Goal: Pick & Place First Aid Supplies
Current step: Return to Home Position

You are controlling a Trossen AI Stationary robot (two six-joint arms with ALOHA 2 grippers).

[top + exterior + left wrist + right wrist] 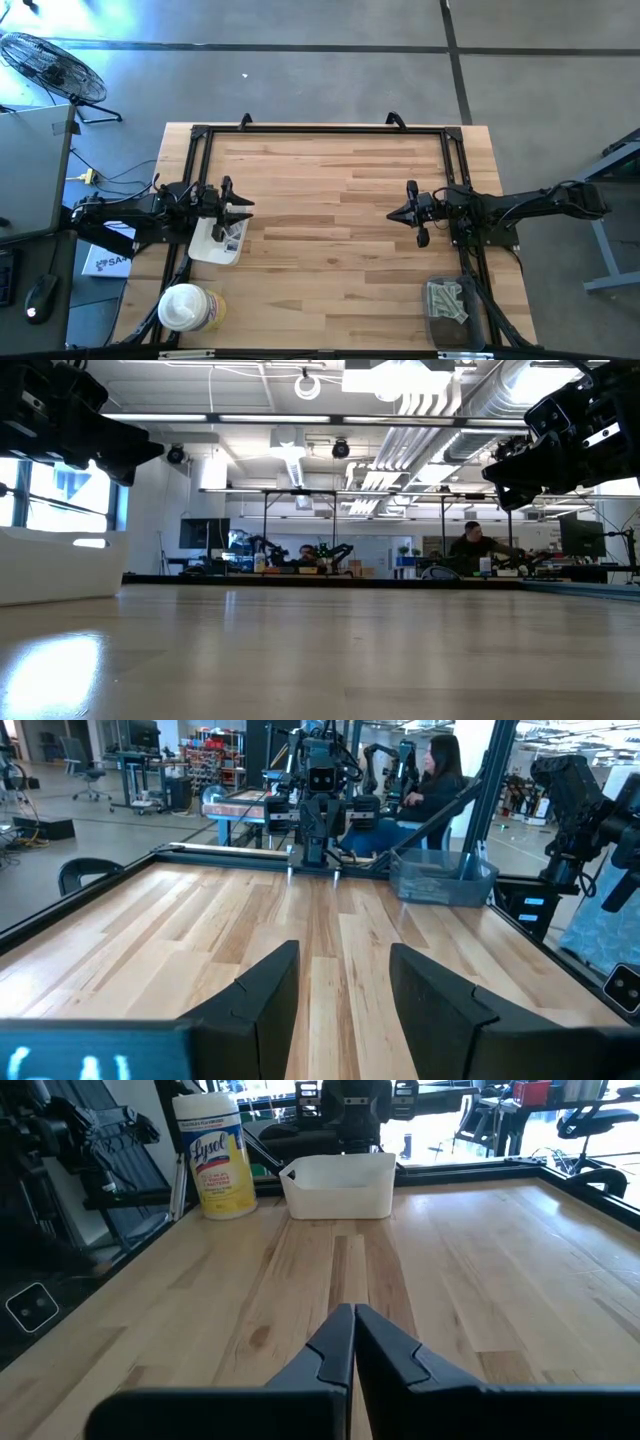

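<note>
Light wooden bench [330, 220]. Above white tray [205, 250] at left edge: left pincer [243, 208], fingers apart. Near right edge: right pincer [395, 215], fingers together. Green bandage packs [447, 300] inside dark bin [437, 325], right-edge corner.

- Robotics lab / workshop, open-plan, industrial bldg.
- Pale plank-wood counter [340, 230] inside a black metal rig frame [320, 128].
- Bare silver ceiling ducts [440, 400] and long strip lights [270, 418] overhead.
- Grey polished concrete floor [300, 60] w/ a black wire-cage floor fan [45, 62].
- Far benches: more dark robot arms [335, 550], dark flat monitors [580, 538], a seated person [475, 545].
</note>
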